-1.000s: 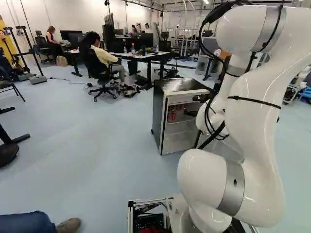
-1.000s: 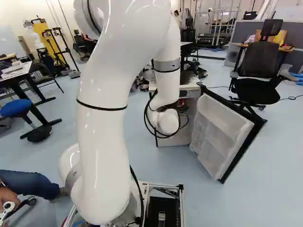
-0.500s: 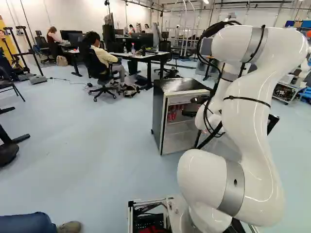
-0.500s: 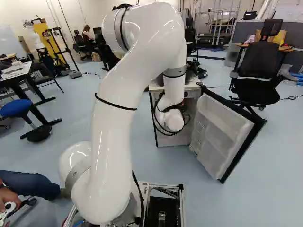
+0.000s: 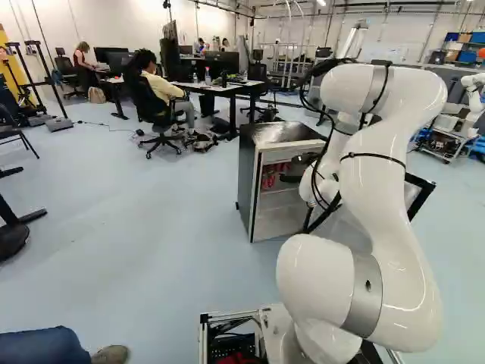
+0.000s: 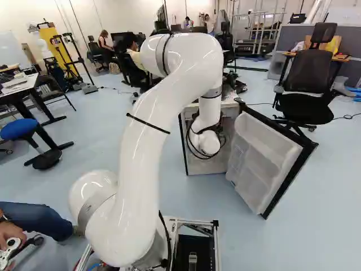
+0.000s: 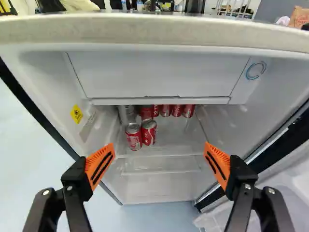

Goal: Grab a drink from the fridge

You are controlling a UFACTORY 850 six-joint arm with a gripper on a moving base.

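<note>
Drink cans stood inside the fridge (image 5: 246,182), on its upper shelf (image 7: 169,142), under the white freezer compartment (image 7: 159,77). Two red cans, one (image 7: 133,138) and another (image 7: 149,134), stood upright side by side nearest the fridge's opening, toward the wall away from its open door (image 6: 265,158). Deeper in the fridge, silver cans (image 7: 126,113) stood toward that same wall, and a row of red cans (image 7: 176,110) ran across the back. A yellow label (image 7: 76,113) was stuck to the fridge's inner wall, on the cans' side.

The arm (image 5: 390,189) reached to the front of the fridge, with the gripper (image 5: 294,168) at its opening. In the wrist view, the gripper (image 7: 159,160) had its fingers spread wide apart, their orange pads (image 7: 100,166) gripping nothing. The cans showed ahead of the fingers, between them and untouched. Beyond the fridge's door stood a black office chair (image 6: 307,93); desks (image 5: 220,86) stood behind the fridge.
</note>
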